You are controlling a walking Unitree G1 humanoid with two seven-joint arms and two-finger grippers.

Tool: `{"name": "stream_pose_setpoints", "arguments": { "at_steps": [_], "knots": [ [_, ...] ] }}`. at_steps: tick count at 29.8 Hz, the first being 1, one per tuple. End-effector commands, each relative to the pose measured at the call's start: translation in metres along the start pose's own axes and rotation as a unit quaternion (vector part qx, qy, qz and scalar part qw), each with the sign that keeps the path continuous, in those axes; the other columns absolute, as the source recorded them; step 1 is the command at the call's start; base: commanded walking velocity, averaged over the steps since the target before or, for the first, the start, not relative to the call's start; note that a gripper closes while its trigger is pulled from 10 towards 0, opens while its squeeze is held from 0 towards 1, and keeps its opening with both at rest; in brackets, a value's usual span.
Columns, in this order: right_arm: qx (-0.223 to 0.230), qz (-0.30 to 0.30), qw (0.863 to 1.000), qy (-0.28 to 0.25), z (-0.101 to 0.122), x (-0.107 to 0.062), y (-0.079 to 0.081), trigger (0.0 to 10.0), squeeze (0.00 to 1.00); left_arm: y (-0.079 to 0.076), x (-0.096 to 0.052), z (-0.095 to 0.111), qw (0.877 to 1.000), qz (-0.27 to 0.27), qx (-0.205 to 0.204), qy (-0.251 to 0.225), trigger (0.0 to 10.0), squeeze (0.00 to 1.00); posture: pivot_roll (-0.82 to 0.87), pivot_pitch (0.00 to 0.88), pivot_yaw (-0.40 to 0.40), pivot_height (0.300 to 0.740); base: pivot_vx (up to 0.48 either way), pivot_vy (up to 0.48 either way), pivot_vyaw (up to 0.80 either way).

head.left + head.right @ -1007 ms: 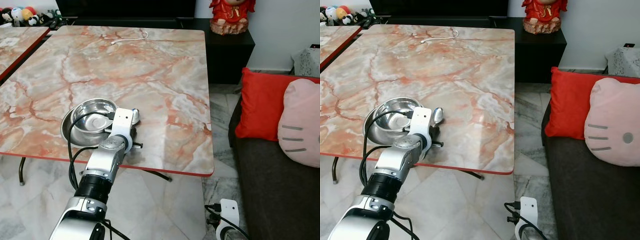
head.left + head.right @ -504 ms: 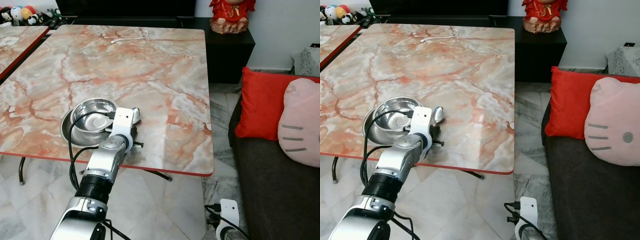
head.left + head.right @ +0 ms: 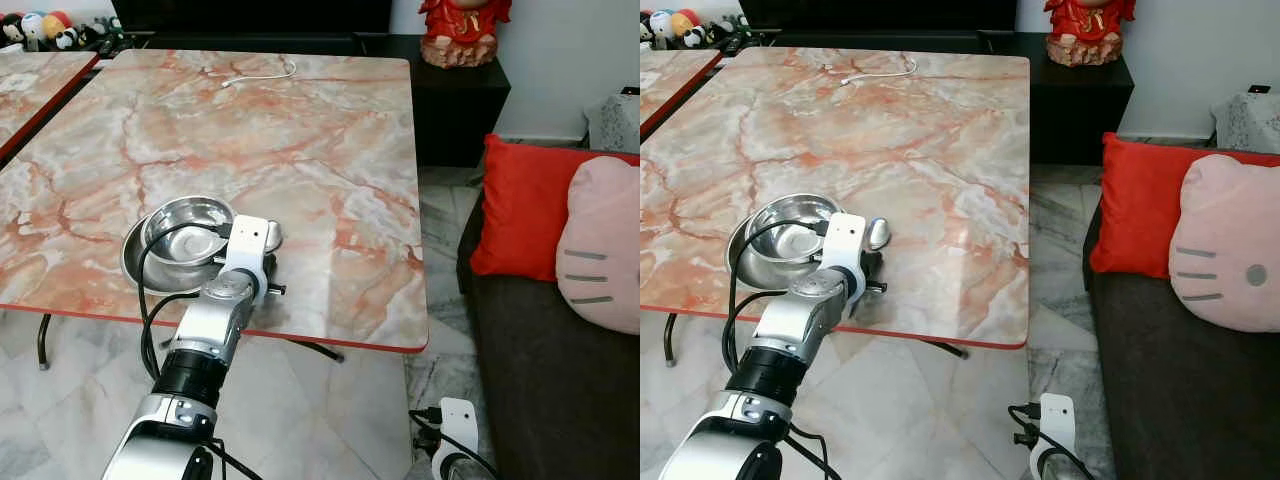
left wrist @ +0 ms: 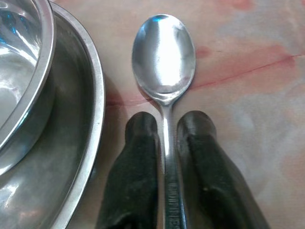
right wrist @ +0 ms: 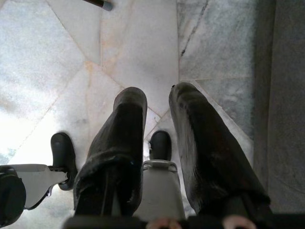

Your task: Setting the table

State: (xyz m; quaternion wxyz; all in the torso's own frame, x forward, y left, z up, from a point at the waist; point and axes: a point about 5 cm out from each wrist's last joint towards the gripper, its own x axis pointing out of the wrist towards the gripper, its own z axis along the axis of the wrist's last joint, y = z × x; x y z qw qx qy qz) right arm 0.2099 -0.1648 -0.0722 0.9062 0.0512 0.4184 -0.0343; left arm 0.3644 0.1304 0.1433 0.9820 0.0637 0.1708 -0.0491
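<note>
From what I can see, the setting is partly laid: a steel bowl (image 3: 186, 222) sits on a steel plate (image 3: 137, 262) in the lower left of the head frame, near the front edge of the marble table (image 3: 300, 130). The spoon (image 4: 164, 57) lies on the tabletop just beside the plate's rim, its bowl facing up. My left gripper (image 4: 166, 125) is narrowed around the spoon's handle — the two black fingers (image 4: 136, 157) flank it closely on either side, but with slight gaps, so I judge it released. My right gripper (image 5: 153, 102) hangs idle above the floor tiles, slightly parted and holding nothing.
</note>
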Motion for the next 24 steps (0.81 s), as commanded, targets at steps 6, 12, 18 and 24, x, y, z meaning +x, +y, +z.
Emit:
{"name": "stream_pose_setpoints", "arguments": {
  "at_steps": [6, 12, 18, 24],
  "knots": [
    [-0.001, 0.000, 1.000, 0.011, -0.006, -0.001, 0.000, 10.0, 0.00, 0.001, -0.001, 0.003, 1.000, 0.010, 0.011, -0.009, 10.0, 0.00, 0.02, 0.132, 0.020, 0.740, 0.000, 0.000, 0.00],
    [-0.001, -0.001, 1.000, 0.011, -0.006, -0.001, 0.000, 10.0, 0.00, 0.001, -0.006, 0.020, 0.996, 0.025, 0.063, -0.058, 10.0, 0.00, 0.02, 0.135, 0.019, 0.740, 0.000, 0.000, 0.00],
    [-0.002, -0.001, 1.000, 0.011, -0.006, -0.001, 0.000, 10.0, 0.00, -0.003, -0.018, 0.048, 0.984, 0.032, 0.102, -0.144, 10.0, 0.00, 0.02, 0.136, 0.019, 0.740, 0.000, 0.000, 0.00],
    [0.000, -0.001, 1.000, 0.011, -0.007, -0.001, 0.000, 10.0, 0.00, 0.005, -0.046, 0.052, 0.956, 0.067, 0.101, -0.267, 10.0, 0.00, 0.01, 0.125, 0.029, 0.740, 0.000, 0.000, 0.00]
  ]
}}
